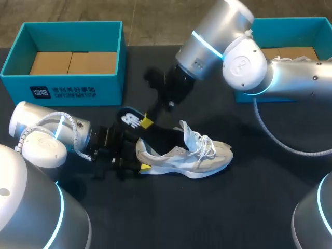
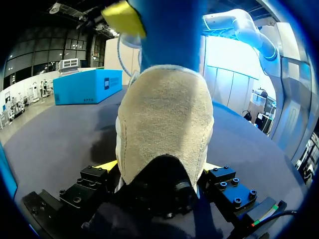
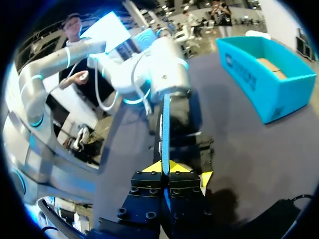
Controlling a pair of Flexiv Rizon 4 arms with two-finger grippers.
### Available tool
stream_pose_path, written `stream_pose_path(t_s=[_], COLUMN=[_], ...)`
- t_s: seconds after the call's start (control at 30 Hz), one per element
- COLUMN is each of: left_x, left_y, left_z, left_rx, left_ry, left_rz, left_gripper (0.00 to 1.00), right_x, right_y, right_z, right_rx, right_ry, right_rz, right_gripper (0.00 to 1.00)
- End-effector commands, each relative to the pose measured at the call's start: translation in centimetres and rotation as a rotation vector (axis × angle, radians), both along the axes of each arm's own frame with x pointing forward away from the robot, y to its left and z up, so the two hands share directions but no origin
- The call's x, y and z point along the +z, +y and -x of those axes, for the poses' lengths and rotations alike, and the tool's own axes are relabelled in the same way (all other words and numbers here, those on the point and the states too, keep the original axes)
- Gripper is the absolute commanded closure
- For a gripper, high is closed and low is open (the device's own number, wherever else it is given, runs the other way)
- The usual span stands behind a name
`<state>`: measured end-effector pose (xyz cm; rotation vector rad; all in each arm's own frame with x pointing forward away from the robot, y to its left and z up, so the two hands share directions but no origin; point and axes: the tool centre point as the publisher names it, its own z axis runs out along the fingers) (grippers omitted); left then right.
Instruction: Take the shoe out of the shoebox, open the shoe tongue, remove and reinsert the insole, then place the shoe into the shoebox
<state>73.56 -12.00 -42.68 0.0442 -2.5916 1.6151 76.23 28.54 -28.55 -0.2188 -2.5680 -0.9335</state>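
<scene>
A white and beige sneaker (image 1: 192, 155) lies on its sole on the black table, toe pointing right. My left gripper (image 1: 136, 155) holds its heel: in the left wrist view the beige heel (image 2: 164, 119) sits between the two yellow tips, which press on it from both sides. A dark insole with a blue edge (image 1: 155, 132) sticks out of the shoe's opening, slanting up to the left. My right gripper (image 1: 147, 123) is shut on its upper end. In the right wrist view the insole (image 3: 165, 129) shows edge-on between the closed fingertips (image 3: 177, 168).
A teal shoebox (image 1: 67, 83) with a cardboard floor stands at the back left. A second teal box (image 1: 290, 26) stands at the back right, partly behind my right arm. Bare black table lies in front of the shoe.
</scene>
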Motion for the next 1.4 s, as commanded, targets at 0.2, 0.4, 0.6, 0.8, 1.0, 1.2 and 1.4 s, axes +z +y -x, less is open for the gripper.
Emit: stream_pose_path(t_s=[0.2,0.4,0.6,0.8,1.0,1.2,1.4], left_x=[-0.5,-0.5,-0.5,-0.5,-0.5,-0.5,-0.5], left_y=[-0.2,-0.2,-0.2,-0.2,-0.2,-0.2,-0.2], left_z=[-0.3,-0.3,-0.3,-0.3,-0.3,-0.3,-0.3], left_rx=[0.000,0.000,0.000,0.000,0.000,0.000,0.000], left_ry=[0.000,0.000,0.000,0.000,0.000,0.000,0.000], left_rz=[-0.003,-0.003,-0.003,-0.003,-0.003,-0.003,-0.003], left_gripper=[1.00,1.00,1.00,1.00,1.00,1.00,1.00], right_x=[4.9,4.9,4.9,4.9,6.9,8.7,12.1], right_y=[0.2,0.2,0.2,0.2,1.4,2.7,3.7], right_z=[-0.7,-0.7,-0.7,-0.7,-1.9,-2.8,-4.3], right_rx=[-0.160,-0.160,-0.160,-0.160,-0.204,-0.246,-0.303], right_ry=[-0.129,-0.129,-0.129,-0.129,-0.139,-0.124,-0.081], right_rz=[-0.010,-0.010,-0.010,-0.010,-0.109,-0.208,-0.272], right_gripper=[1.00,1.00,1.00,1.00,1.00,1.00,1.00])
